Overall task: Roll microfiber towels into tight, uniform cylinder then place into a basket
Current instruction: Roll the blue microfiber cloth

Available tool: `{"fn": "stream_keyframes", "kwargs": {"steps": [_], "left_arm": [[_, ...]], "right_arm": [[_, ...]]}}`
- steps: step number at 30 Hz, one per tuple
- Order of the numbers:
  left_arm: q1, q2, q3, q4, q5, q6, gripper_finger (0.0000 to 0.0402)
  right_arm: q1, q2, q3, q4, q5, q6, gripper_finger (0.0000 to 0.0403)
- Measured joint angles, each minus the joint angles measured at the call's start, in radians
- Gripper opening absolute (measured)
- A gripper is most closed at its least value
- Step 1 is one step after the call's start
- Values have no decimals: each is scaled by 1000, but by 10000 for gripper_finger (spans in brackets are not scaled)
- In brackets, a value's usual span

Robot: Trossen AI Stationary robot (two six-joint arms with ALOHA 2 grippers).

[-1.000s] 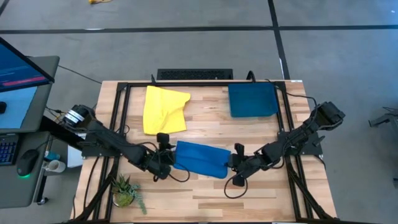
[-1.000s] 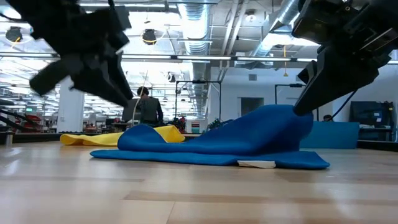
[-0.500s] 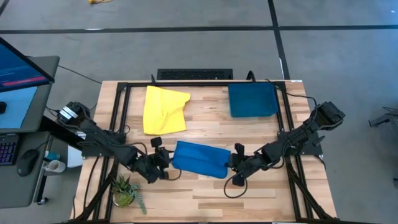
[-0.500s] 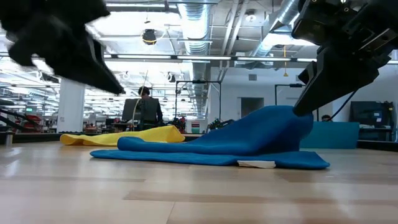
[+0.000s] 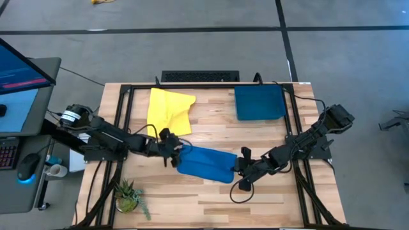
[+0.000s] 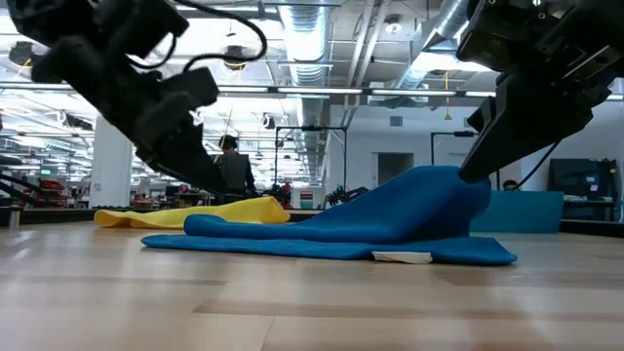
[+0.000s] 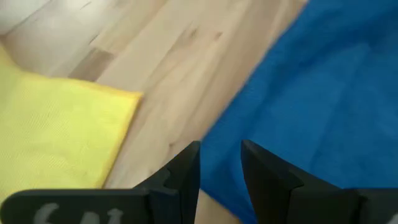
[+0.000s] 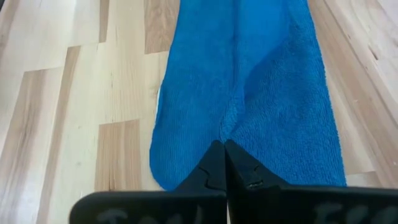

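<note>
Nearest you on the desk [image 5: 211, 198], the blue towel [image 5: 206, 163] lies folded and rumpled across the front middle, not yet rolled. Your right gripper [image 5: 239, 167] is pinching its right end: in the right wrist view the fingers are pressed together on a tuck of blue cloth, and the low view shows that end lifted into a hump while the rest lies flat on the wood.

Your left gripper [image 5: 171, 153] is what changed. A second ago it sat at the towel's left edge; half a second ago it had pulled off toward the front left, away from the cloth. Now it has swung back and hovers over the towel's far left corner, close to the yellow towel [image 5: 169, 112]. Its fingers stand slightly apart with nothing between them, as the left wrist view shows, with blue cloth and bare wood beneath.

Take that as a re-approach: the left side let go and is lining up a fresh grasp, so rolling has not really begun.

Farther back, the yellow towel lies loosely folded at the far left, untouched. At the far right sits the basket [image 5: 259, 103], which looks empty. Both towels are still to be rolled and placed.
</note>
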Motion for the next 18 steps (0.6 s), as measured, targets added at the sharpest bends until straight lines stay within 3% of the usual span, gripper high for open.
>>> {"fn": "stream_keyframes", "kwargs": {"steps": [6, 18], "left_arm": [[48, 0, 0, -1, 168, -66, 109], [47, 0, 0, -4, 169, -85, 109]], "right_arm": [[0, 0, 0, 0, 0, 0, 7], [0, 0, 0, 0, 0, 0, 7]]}}
